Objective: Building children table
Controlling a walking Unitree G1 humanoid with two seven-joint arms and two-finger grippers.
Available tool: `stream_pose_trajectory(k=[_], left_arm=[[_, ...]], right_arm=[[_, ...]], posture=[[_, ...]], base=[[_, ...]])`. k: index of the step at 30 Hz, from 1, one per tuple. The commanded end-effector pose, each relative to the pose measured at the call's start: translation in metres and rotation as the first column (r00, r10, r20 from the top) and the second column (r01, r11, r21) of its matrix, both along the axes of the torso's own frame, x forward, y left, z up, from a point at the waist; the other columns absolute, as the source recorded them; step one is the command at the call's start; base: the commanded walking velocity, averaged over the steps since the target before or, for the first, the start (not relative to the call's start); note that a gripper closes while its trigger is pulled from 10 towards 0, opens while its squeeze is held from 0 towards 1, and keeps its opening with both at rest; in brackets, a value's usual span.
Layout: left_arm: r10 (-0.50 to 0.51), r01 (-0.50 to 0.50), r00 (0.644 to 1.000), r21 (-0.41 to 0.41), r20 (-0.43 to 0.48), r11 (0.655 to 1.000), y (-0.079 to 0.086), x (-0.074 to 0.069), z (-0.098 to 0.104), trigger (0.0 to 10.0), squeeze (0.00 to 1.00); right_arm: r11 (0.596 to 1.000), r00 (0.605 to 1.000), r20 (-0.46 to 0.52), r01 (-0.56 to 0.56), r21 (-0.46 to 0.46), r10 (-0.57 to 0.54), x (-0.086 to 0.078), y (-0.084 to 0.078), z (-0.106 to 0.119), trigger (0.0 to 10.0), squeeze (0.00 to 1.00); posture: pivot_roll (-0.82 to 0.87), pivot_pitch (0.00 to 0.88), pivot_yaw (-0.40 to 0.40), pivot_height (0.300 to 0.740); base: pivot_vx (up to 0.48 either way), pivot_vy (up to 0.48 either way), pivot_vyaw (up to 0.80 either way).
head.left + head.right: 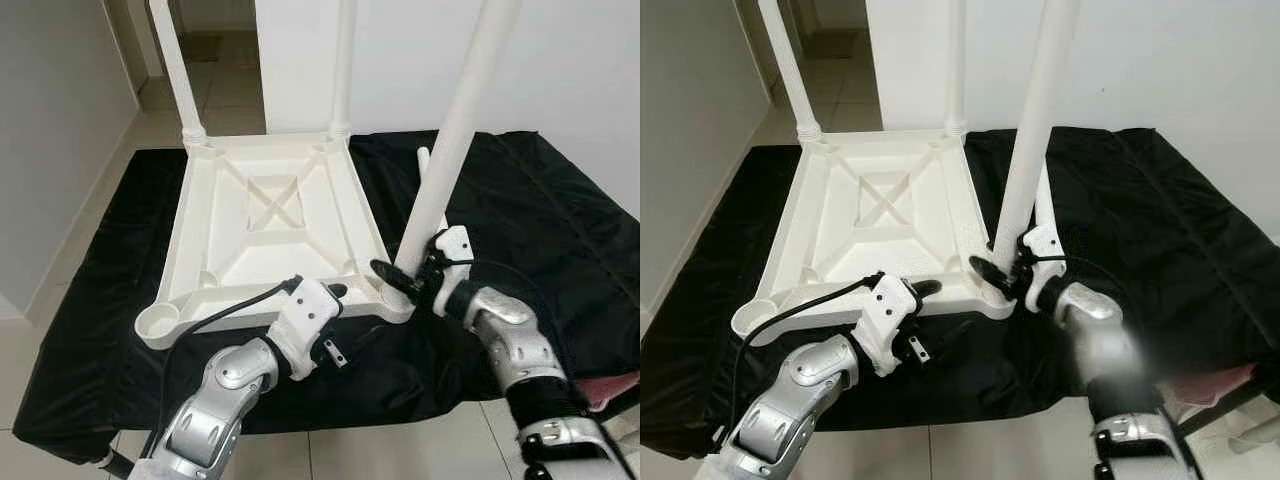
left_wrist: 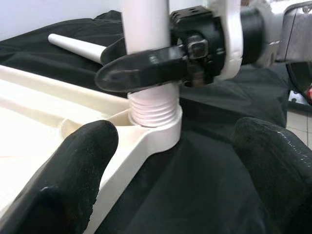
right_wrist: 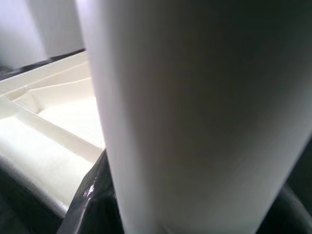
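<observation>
Up close, right gripper [image 2: 146,73] clamps threaded leg [image 2: 146,29] above socket [image 2: 161,127].

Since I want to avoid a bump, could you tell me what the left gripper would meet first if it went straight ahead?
Probably the table leg in its corner socket, held by the right gripper, straight ahead of the open left gripper.

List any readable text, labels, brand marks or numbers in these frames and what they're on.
None readable: no print shows on the white tabletop, the leg held by the right gripper, the spare leg, the black cloth, or the left gripper.
</observation>
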State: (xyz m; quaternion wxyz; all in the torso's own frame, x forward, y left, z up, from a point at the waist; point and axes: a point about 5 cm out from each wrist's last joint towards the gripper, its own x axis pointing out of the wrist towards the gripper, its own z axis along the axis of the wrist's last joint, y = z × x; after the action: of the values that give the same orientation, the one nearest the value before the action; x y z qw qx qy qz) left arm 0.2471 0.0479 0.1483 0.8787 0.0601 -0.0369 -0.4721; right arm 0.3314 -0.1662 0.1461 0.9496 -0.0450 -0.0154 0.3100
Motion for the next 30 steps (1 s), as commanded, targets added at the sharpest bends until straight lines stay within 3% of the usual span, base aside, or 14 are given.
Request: stream_pose_trajectory(k=[1,9,10,12,13,18,19,21,22,26,27,30], left_arm=[[0.044,-0.044,0.999,0.009,-0.006,0.999,0.002,0.0,-0.002,10.0,0.0],[0.044,-0.044,0.999,0.01,-0.007,0.999,0.002,0.0,-0.003,10.0,0.0],[0.046,-0.045,0.999,0.01,-0.006,0.999,0.002,0.001,-0.003,10.0,0.0],[0.046,-0.045,0.999,0.01,-0.006,0.999,0.002,0.001,-0.003,10.0,0.0],[0.045,-0.045,0.999,0.009,-0.005,0.999,0.001,0.001,-0.003,10.0,0.0],[0.044,-0.044,0.999,0.009,-0.005,0.999,0.001,0.001,-0.003,10.0,0.0],[0.041,-0.041,0.999,0.008,-0.002,0.999,0.0,0.002,-0.003,10.0,0.0],[0.041,-0.041,0.999,0.008,-0.002,0.999,0.0,0.002,-0.003,10.0,0.0],[0.036,-0.036,0.999,0.009,0.0,0.999,0.0,0.002,-0.002,10.0,0.0],[0.036,-0.036,0.999,0.009,0.0,0.999,0.0,0.002,-0.002,10.0,0.0],[0.033,-0.033,0.999,0.01,0.001,0.999,-0.001,0.002,-0.002,10.0,0.0],[0.03,-0.03,1.0,0.011,0.0,1.0,-0.001,0.001,-0.003,10.0,0.0]], right_arm=[[0.995,0.995,-0.009,0.102,-0.006,-0.102,0.002,-0.006,0.0,10.0,0.0],[0.988,0.988,0.03,0.152,-0.006,-0.152,0.0,-0.002,0.004,10.0,0.0],[0.973,0.973,0.026,0.229,0.028,-0.229,-0.004,0.002,0.004,10.0,0.0],[0.973,0.973,0.026,0.229,0.028,-0.229,-0.004,0.002,0.004,10.0,0.0],[0.943,0.945,0.015,0.324,0.072,-0.326,-0.012,0.011,0.003,10.0,0.0],[0.916,0.92,0.001,0.389,0.102,-0.391,-0.018,0.016,0.002,10.0,0.0],[0.873,0.883,-0.007,0.466,0.141,-0.47,-0.026,0.026,0.002,10.0,0.0],[0.873,0.883,-0.007,0.466,0.141,-0.47,-0.026,0.026,0.002,10.0,0.0],[0.841,0.855,-0.023,0.514,0.171,-0.518,-0.034,0.034,0.0,10.0,0.0],[0.841,0.855,-0.023,0.514,0.171,-0.518,-0.034,0.034,0.0,10.0,0.0],[0.809,0.828,-0.043,0.555,0.193,-0.559,-0.039,0.04,-0.001,10.0,0.0],[0.788,0.811,-0.051,0.58,0.209,-0.583,-0.043,0.041,-0.001,10.0,0.0]], posture=[[-0.06,0.023,0.021,0.74],[-0.06,0.023,0.021,0.74],[-0.06,0.019,0.018,0.74],[-0.06,0.019,0.018,0.74],[-0.06,0.009,0.014,0.74],[-0.06,0.009,0.014,0.74],[-0.06,0.0,0.014,0.74],[-0.06,0.0,0.014,0.74],[-0.06,0.0,0.017,0.74],[-0.06,0.0,0.017,0.74],[-0.06,0.0,0.018,0.74],[-0.06,0.0,0.019,0.74]], base=[[0.0,0.0,0.0],[0.0,0.0,0.0],[0.0,0.0,0.0],[0.0,0.0,0.0],[0.0,0.0,0.0],[0.0,0.0,0.0],[0.0,0.0,0.0],[0.0,0.0,0.0],[0.0,0.0,0.0],[0.0,0.0,0.0],[0.0,0.0,0.0],[0.0,0.0,0.0]])
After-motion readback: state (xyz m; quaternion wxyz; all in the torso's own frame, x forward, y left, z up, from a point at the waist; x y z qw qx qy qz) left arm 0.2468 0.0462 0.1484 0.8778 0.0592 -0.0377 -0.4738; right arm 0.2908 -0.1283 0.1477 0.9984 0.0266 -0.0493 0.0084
